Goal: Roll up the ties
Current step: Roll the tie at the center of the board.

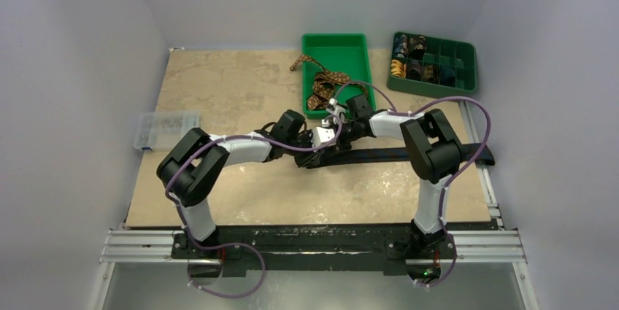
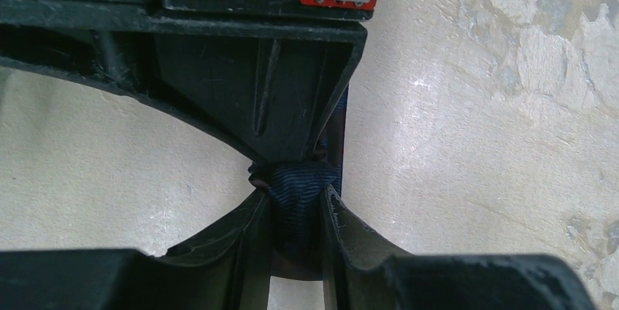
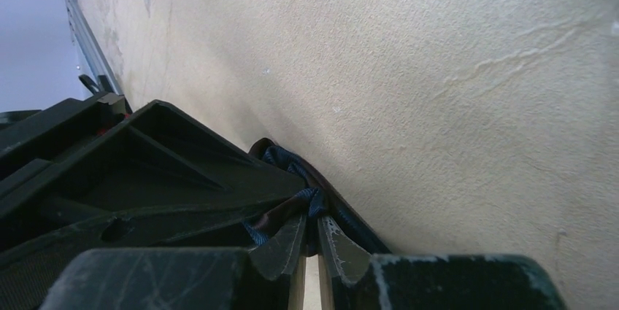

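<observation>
The dark navy tie [image 1: 394, 155] lies flat across the table from the middle out to the right. Its end is bunched into a small roll [image 2: 301, 182] where the two grippers meet. My left gripper [image 2: 295, 197] is shut on that roll, with ribbed blue fabric filling the gap between its fingers. My right gripper [image 3: 312, 219] faces it from the other side. Its jaws are nearly together and pinch a fold of the same tie [image 3: 292, 164]. From above, the left gripper [image 1: 310, 138] and the right gripper [image 1: 332, 135] touch nose to nose. A brown patterned tie [image 1: 325, 84] spills out of the green tray.
The green tray [image 1: 358, 44] stands at the back centre. A darker green compartment tray [image 1: 467, 55] holding several small rolls is to its right. A clear plastic box [image 1: 164, 129] sits at the table's left edge. Purple cables loop over both arms.
</observation>
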